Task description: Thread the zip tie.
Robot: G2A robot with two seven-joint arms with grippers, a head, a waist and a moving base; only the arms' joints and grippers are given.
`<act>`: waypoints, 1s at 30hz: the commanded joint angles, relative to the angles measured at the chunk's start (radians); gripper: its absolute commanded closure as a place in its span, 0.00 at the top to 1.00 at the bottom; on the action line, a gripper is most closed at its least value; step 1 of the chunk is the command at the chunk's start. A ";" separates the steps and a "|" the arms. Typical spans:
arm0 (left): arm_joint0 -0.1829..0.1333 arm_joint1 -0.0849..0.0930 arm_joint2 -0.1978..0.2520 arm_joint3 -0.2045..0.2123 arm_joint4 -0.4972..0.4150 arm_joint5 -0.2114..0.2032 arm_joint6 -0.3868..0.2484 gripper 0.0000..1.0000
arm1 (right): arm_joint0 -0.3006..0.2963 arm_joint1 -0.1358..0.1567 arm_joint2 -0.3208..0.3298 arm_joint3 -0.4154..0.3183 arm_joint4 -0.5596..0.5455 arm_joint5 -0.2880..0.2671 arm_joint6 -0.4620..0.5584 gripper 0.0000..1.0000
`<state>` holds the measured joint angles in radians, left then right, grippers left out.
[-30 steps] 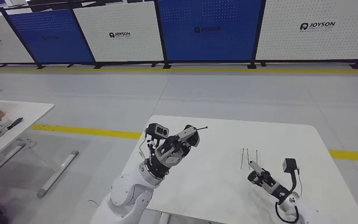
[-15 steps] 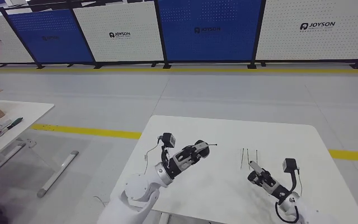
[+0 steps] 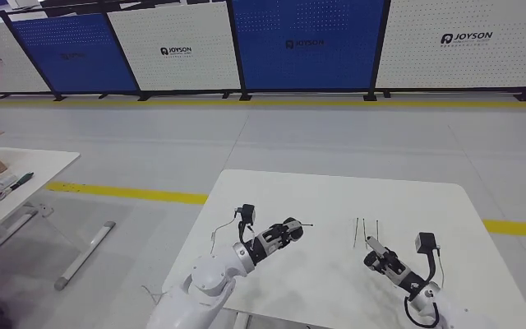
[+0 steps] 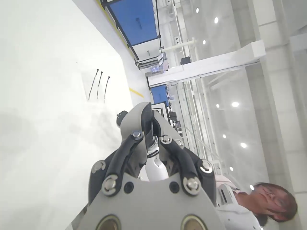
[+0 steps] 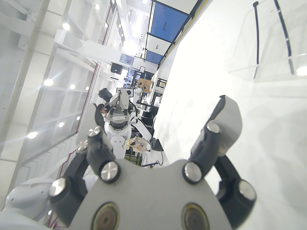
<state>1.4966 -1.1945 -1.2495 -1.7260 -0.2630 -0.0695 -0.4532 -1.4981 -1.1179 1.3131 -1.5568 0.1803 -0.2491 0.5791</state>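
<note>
Our left gripper [image 3: 293,228] hangs above the white table [image 3: 329,193], jaws pressed together on what we take to be a thin black plastic zip tie [image 3: 306,224]; its tip pokes out toward the other arm. Our right gripper [image 3: 371,247] sits low over the table, jaws spread wide and empty, just beside a clear acrylic plate [image 5: 247,48] carrying three loose black zip ties [image 4: 99,84].

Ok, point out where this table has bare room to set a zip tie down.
The far strip of the table is bare, and so is the stretch between the left gripper, holding a zip tie, and the three loose zip ties. It is crowded by those ties, where the right gripper sits close.
</note>
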 commanded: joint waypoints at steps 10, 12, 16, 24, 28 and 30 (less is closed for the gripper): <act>-0.044 0.019 0.039 0.126 0.233 0.121 -0.107 0.00 | 0.000 0.000 0.000 0.000 0.000 0.000 0.000 1.00; -0.055 0.018 0.044 0.157 0.224 0.133 -0.105 0.00 | 0.000 0.000 0.000 0.000 0.000 0.000 0.000 1.00; -0.070 0.016 0.052 0.182 0.175 0.120 -0.112 0.00 | 0.000 0.000 0.000 0.000 0.000 0.000 0.000 1.00; -0.069 0.015 0.049 0.179 0.151 0.113 -0.104 0.00 | 0.000 0.000 0.000 0.000 0.000 0.000 0.000 1.00; -0.065 0.014 0.055 0.169 0.135 0.102 -0.105 0.00 | 0.000 0.000 0.000 0.000 0.000 0.000 0.000 1.00; -0.052 0.015 0.047 0.138 0.102 0.072 -0.107 0.00 | 0.000 0.000 0.000 0.000 0.000 0.000 0.000 1.00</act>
<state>1.4379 -1.1804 -1.1982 -1.5729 -0.1470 0.0165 -0.5578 -1.4981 -1.1179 1.3131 -1.5568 0.1803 -0.2491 0.5791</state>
